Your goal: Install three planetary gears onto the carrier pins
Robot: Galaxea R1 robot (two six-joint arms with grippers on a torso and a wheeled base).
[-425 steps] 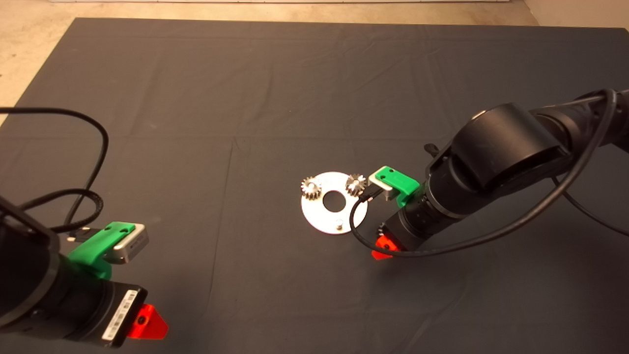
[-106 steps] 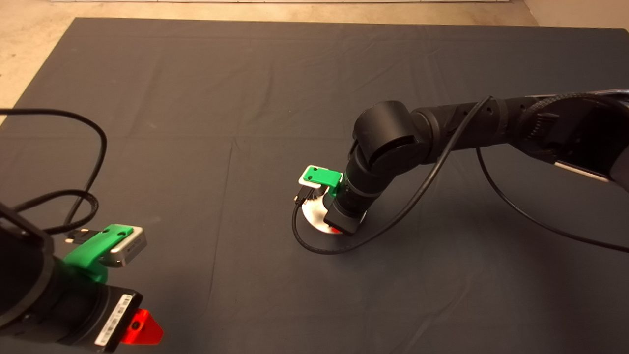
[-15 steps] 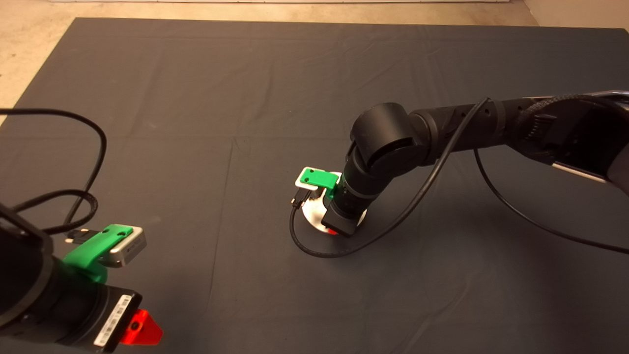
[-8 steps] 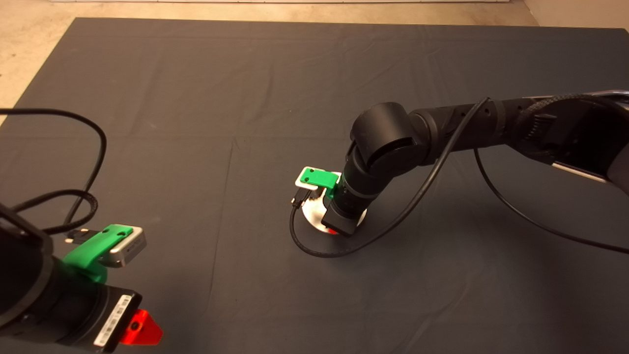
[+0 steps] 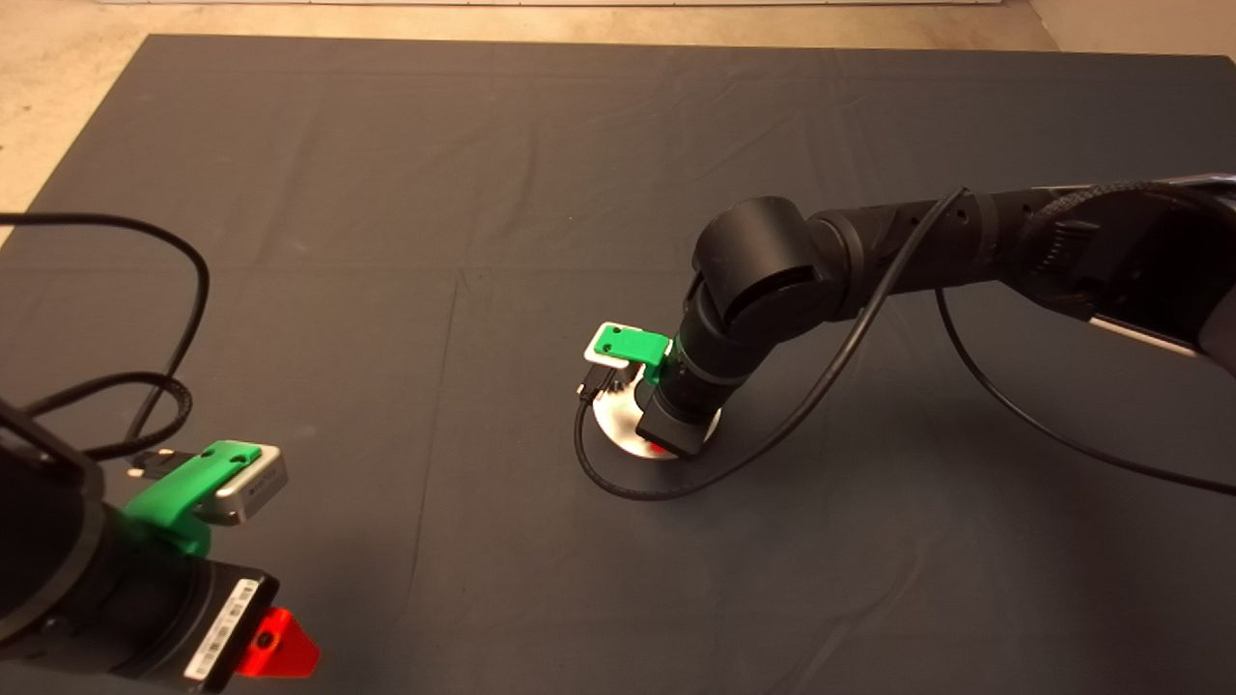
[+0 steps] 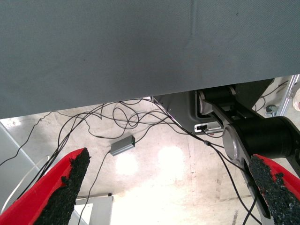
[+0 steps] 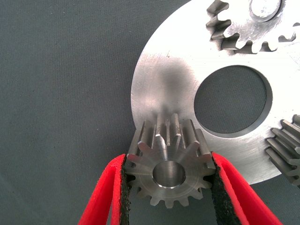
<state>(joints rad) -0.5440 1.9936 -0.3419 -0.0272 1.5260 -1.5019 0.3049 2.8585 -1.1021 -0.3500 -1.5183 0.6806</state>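
Observation:
In the right wrist view my right gripper is shut on a planetary gear, its red fingers pressing the teeth on both sides. The gear hangs over the rim of the silver disc. A second gear sits on a carrier pin, and a third gear shows at the picture's edge. The pin under the held gear is hidden. From above, the right wrist covers most of the disc. My left gripper is parked at the mat's lower left, open and empty.
The right arm's black cable loops on the mat just in front of the disc. Another cable lies at the left by the parked arm. Past the mat's edge, the left wrist view shows floor with loose cables.
Over the last second the right wrist has shifted slightly to the right over the disc, still holding the gear. The left arm has not moved.

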